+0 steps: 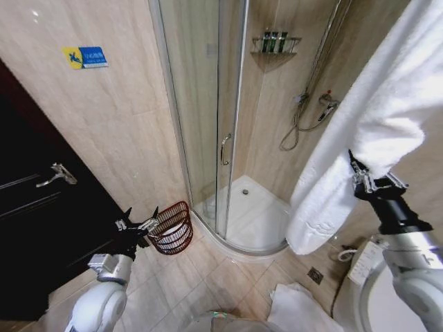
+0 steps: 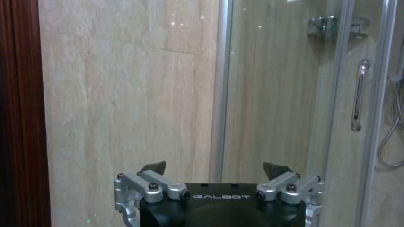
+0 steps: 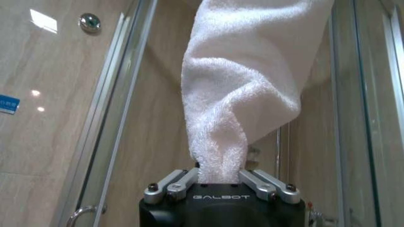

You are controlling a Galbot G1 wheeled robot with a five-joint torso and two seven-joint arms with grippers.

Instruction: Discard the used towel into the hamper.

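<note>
Towel (image 1: pixel 374 111) gripped in right hand (image 1: pixel 368 181), raised, well apart from hamper (image 1: pixel 172 228) on floor. Left hand (image 1: pixel 138 225) released beside hamper. Deposit remains.

- The towel (image 1: pixel 374 117) is cut off by the top and right edges of the head view, so what it hangs from above the right gripper (image 1: pixel 360 173) cannot be told.
- In the right wrist view the towel (image 3: pixel 243 85) covers the gripper's fingertips (image 3: pixel 218 177).
- The left gripper (image 1: pixel 137 220) hides a part of the rim of the hamper (image 1: pixel 173 228) just beside it.
- The small bottles (image 1: pixel 274 41) on the shower shelf, far above both grippers, are too small to read.
</note>
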